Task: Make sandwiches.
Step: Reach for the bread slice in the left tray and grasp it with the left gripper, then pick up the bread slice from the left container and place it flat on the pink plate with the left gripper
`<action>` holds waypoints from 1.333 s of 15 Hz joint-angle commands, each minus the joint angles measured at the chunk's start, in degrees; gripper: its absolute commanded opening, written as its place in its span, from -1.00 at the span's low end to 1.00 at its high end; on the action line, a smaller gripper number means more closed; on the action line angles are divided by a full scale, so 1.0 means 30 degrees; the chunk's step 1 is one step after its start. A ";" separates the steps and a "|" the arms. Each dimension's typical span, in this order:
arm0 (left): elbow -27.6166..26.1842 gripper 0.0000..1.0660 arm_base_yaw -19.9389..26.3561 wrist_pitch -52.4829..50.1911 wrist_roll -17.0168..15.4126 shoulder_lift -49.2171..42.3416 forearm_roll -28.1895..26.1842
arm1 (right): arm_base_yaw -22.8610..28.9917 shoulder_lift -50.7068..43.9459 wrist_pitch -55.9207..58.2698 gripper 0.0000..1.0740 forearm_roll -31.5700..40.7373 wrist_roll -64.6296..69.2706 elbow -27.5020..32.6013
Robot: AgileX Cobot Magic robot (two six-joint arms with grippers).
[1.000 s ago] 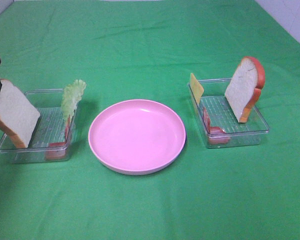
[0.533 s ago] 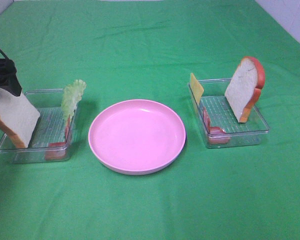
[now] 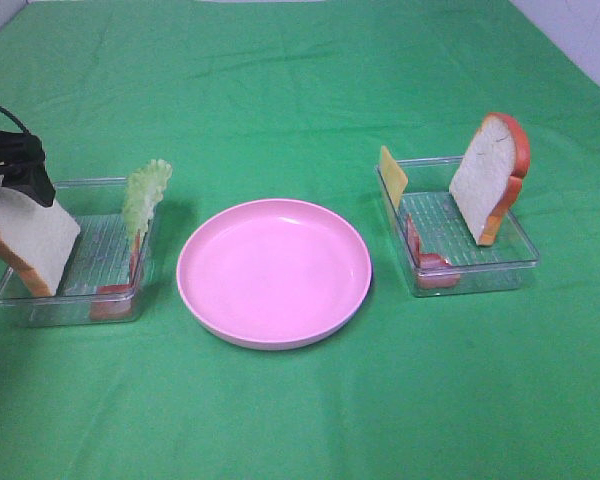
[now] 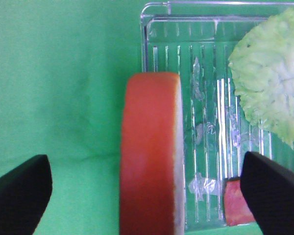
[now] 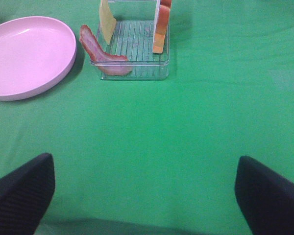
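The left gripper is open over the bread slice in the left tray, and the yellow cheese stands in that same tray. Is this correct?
Not quite: the cheese stands at the edge of the right tray, as the exterior high view shows. The left gripper is indeed open over the bread slice in the left tray.

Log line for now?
left gripper: open, astride white bread slice with orange-brown crust in clear plastic tray | right gripper: open, above green cloth

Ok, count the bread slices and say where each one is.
2. One bread slice leans at the outer end of the left tray; the second bread slice stands on edge in the right tray. No others are visible.
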 commanded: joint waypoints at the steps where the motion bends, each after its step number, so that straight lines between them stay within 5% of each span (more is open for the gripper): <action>1: -0.0057 0.53 -0.0095 -0.0095 -0.0306 0.0000 -0.0325 | -0.0076 -0.0649 -0.0229 0.78 -0.0057 0.0000 0.0095; 5: -0.0057 -0.24 -0.0095 -0.0535 -0.2235 0.0000 -0.0344 | -0.0076 -0.0649 -0.0229 0.78 -0.0057 0.0000 0.0095; 6: -0.0057 -0.63 -0.0095 -0.0611 -0.2235 0.0000 -0.0363 | -0.0076 -0.0649 -0.0229 0.78 -0.0057 0.0000 0.0095; 8: -0.0057 -0.97 -0.0095 -0.0611 -0.2177 -0.0019 -0.0363 | -0.0076 -0.0649 -0.0229 0.78 -0.0057 0.0000 0.0095; 20: -0.1757 -0.98 -0.0095 0.0707 -0.2158 -0.2158 -0.1585 | -0.0076 -0.0649 -0.0229 0.78 -0.0057 0.0000 0.0095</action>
